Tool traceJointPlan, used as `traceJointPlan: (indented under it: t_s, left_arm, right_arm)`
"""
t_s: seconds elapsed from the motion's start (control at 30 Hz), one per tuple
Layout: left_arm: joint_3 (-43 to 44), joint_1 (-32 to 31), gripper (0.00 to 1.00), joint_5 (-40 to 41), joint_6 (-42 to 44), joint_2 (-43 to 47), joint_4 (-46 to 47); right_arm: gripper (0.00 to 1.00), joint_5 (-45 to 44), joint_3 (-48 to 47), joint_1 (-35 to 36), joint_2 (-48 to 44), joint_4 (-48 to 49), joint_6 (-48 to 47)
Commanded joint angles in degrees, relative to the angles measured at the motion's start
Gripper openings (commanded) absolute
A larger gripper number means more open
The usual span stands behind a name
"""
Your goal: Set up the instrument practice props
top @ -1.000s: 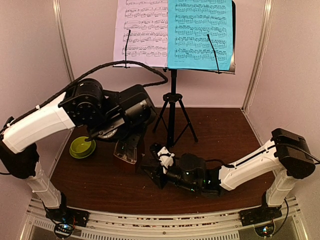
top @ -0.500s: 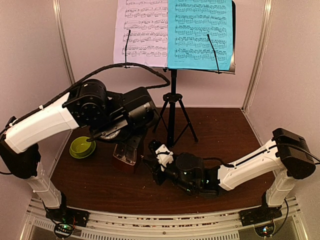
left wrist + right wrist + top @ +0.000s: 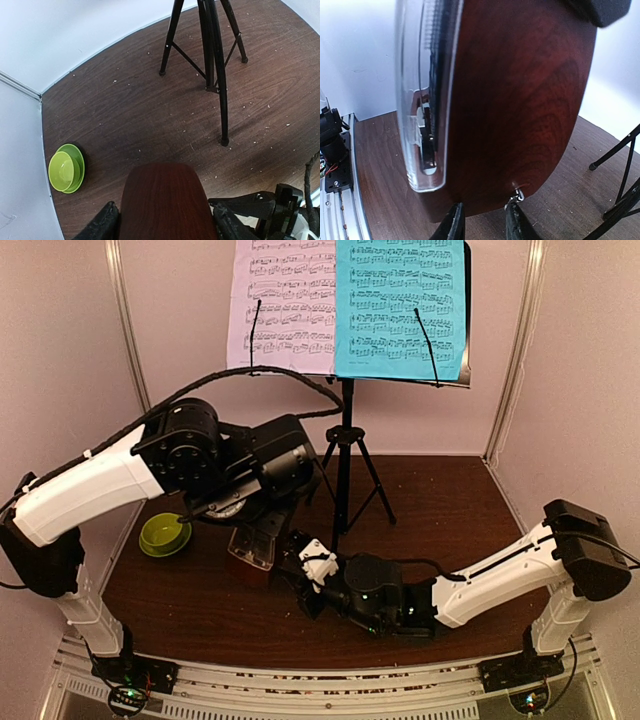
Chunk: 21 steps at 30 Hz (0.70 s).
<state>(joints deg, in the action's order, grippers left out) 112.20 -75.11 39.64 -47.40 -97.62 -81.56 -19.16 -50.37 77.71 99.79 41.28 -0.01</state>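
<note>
Left gripper (image 3: 165, 221): you have it clamped on the small brown wooden pyramid metronome with a clear cover (image 3: 167, 197), one finger (image 3: 105, 225) pressed to each flank near the top

Right gripper (image 3: 482, 224): up off the table by the metronome, on its right side, jaws only a narrow gap apart, nothing visibly between them. A small metal tab (image 3: 519, 192) sticks out of the wood just above its right finger (image 3: 516, 222). Can't tell if it's touching

Metronome is held in the air above the near-left part of the dark wood table (image 3: 450, 500), in front of the stand's legs and between your two grippers. In the right wrist view the clear cover (image 3: 417, 100) faces the near edge of the table. The base is off the table

The black perforated-metal music stand (image 3: 347, 410) is upright at the back centre on its tripod (image 3: 215, 60), all three feet on the table. On the desk the white music sheet (image 3: 280, 305) is on the left and the cyan music sheet (image 3: 400, 305) on the right, edges meeting, each under a thin black retaining wire

The lime-green bowl (image 3: 65, 169) is at the table's left edge, near the metronome but apart from it
</note>
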Motion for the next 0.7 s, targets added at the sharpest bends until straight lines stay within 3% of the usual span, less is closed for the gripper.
traceJointPlan:
  t_s: [0.0,0.37,0.67]
  left_arm:
    - [2.89,-0.21,0.0,2.05,0.73,0.4,1.14]
    - [3.66,-0.17,0.0,2.04,1.58,-0.2,1.29]
    - [3.38,-0.21,0.0,1.63,2.24,-0.09,2.02]
  right_arm:
    - [0.29,-6.33,-1.75,0.14,1.0,-0.71,-1.24]
    - [0.19,-12.74,-1.51,0.12,1.26,-1.81,-1.44]
    - [0.21,-4.6,0.6,-0.68,1.64,2.69,-1.73]
